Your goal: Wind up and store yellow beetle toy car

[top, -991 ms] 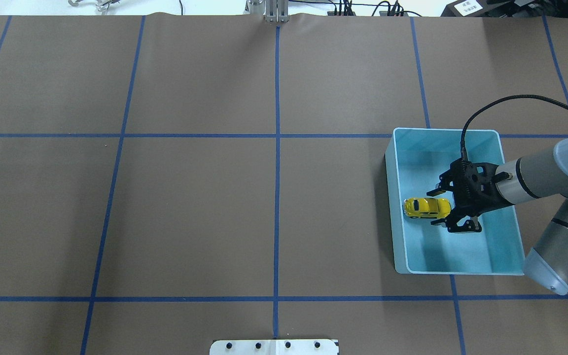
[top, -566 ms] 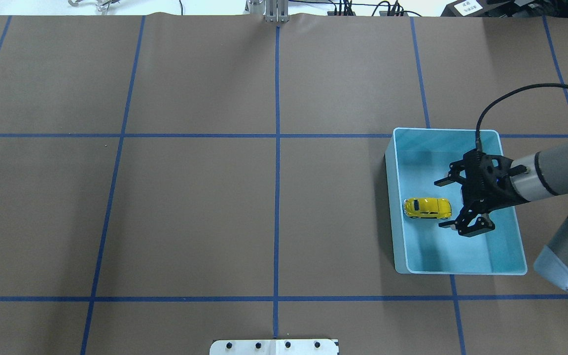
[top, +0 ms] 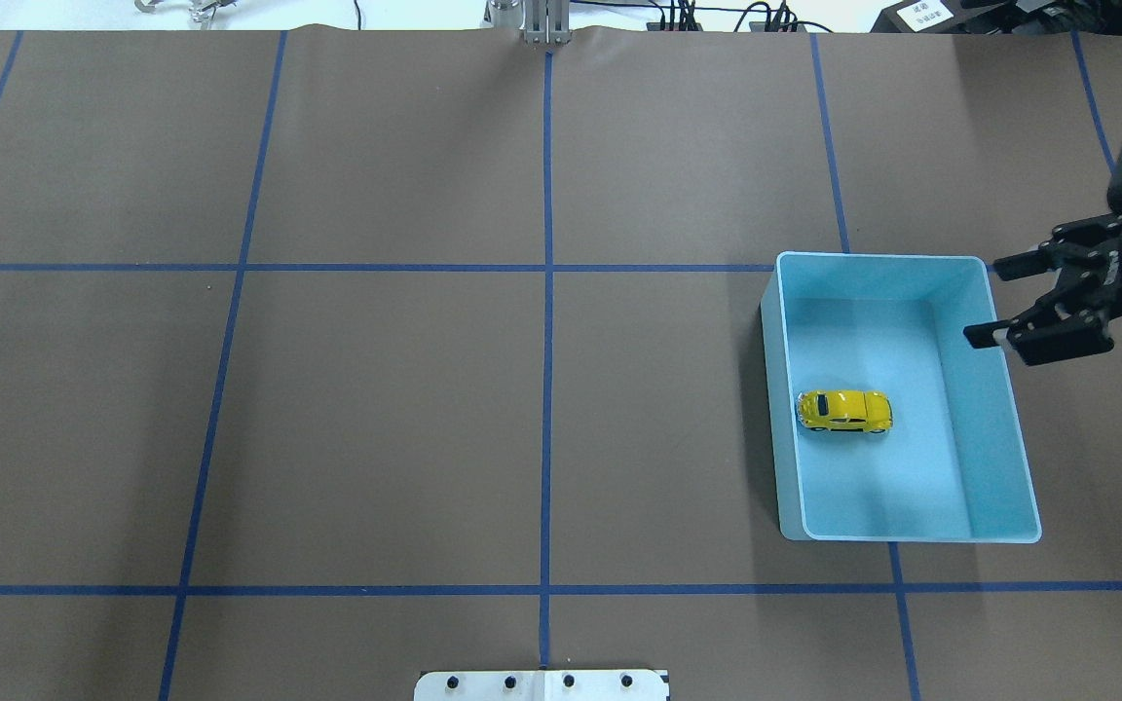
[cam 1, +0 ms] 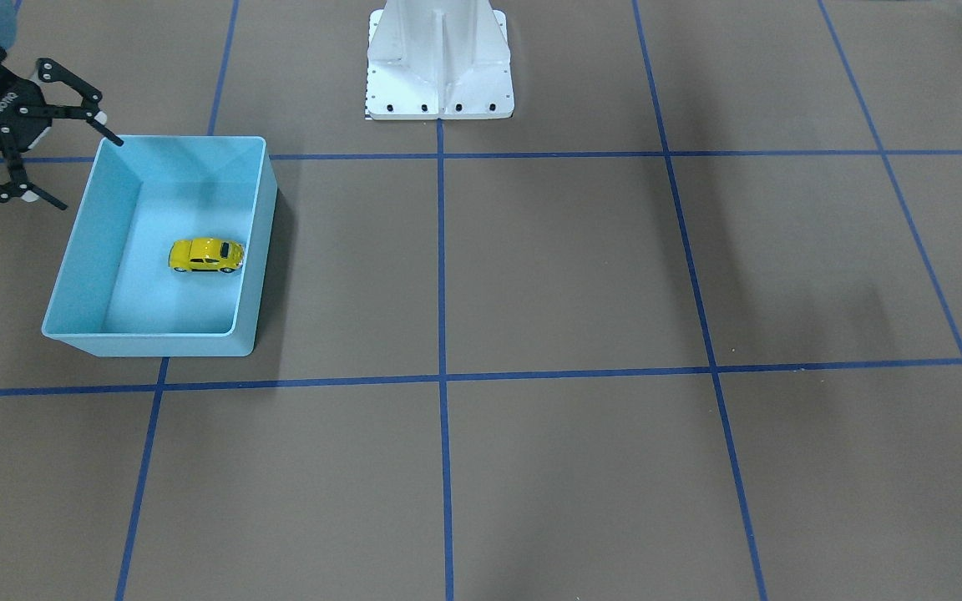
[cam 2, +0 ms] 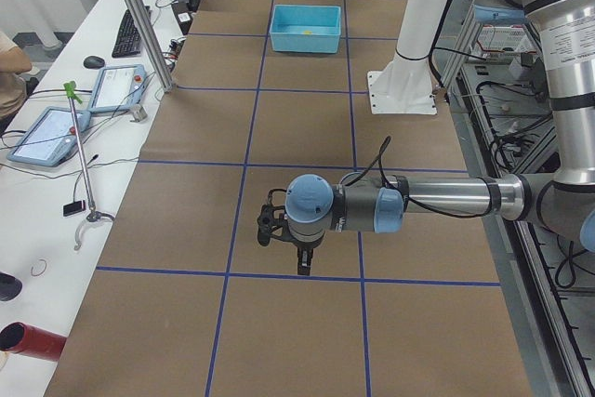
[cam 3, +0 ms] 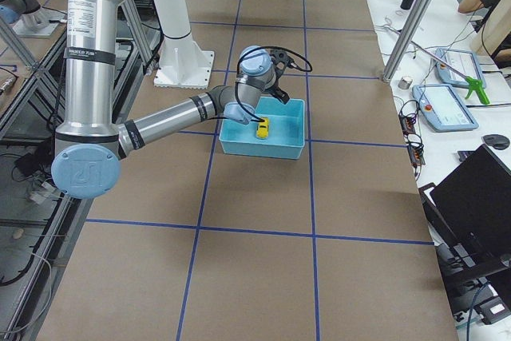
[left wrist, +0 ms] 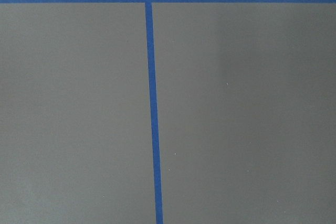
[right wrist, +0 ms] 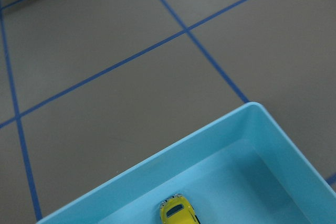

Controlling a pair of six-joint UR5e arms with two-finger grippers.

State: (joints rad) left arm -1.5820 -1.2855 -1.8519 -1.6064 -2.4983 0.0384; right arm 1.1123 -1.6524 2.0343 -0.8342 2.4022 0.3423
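Observation:
The yellow beetle toy car lies on its wheels on the floor of the light blue bin, near the bin's left wall. It also shows in the front view and in the right wrist view. My right gripper is open and empty. It hovers beside the bin's far right corner, apart from the car, and shows in the front view too. My left gripper hangs over bare table far from the bin. I cannot tell whether it is open.
The bin stands on brown table paper with blue tape lines. The white robot pedestal is at the robot's side of the table. Tablets and a keyboard lie on a side desk.
My open right gripper has drawn back out of the bin, up and to the right. The car stays where it lay in the bin.

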